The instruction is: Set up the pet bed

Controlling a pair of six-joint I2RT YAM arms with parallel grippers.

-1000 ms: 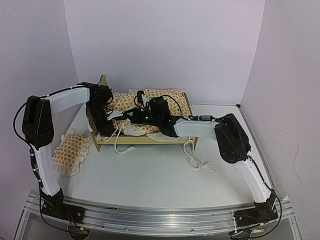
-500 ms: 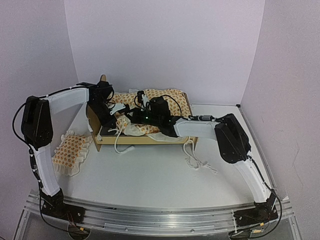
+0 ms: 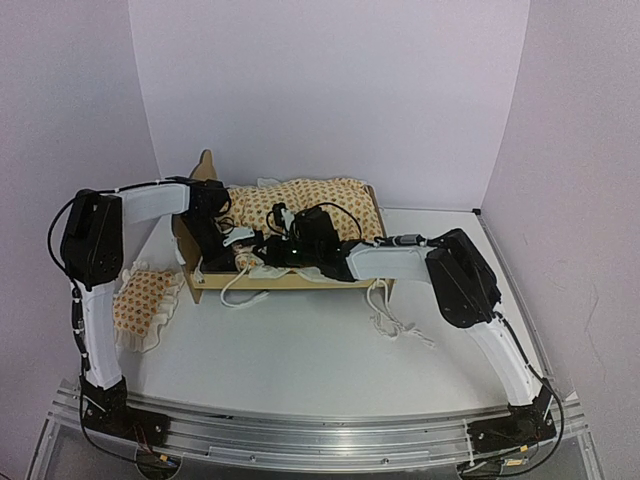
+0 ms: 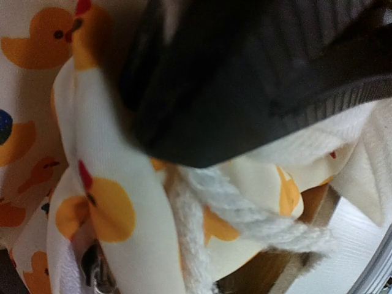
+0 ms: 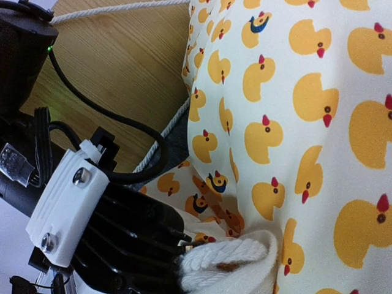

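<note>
Near the table's [image 3: 300,350] far edge, the pet bed [image 3: 290,281] holds the duck-print bedding [image 3: 300,195]. The right fingers [image 3: 268,250] are closed amid bunched bedding. Whether the left fingers [image 3: 233,244] are parted, I cannot tell. The pillow [image 3: 140,300] lies by the left edge.

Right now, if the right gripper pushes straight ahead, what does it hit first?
The right gripper meets the duck-print bedding bunched right ahead first; just past it, probably the left gripper. Depth unclear.
</note>
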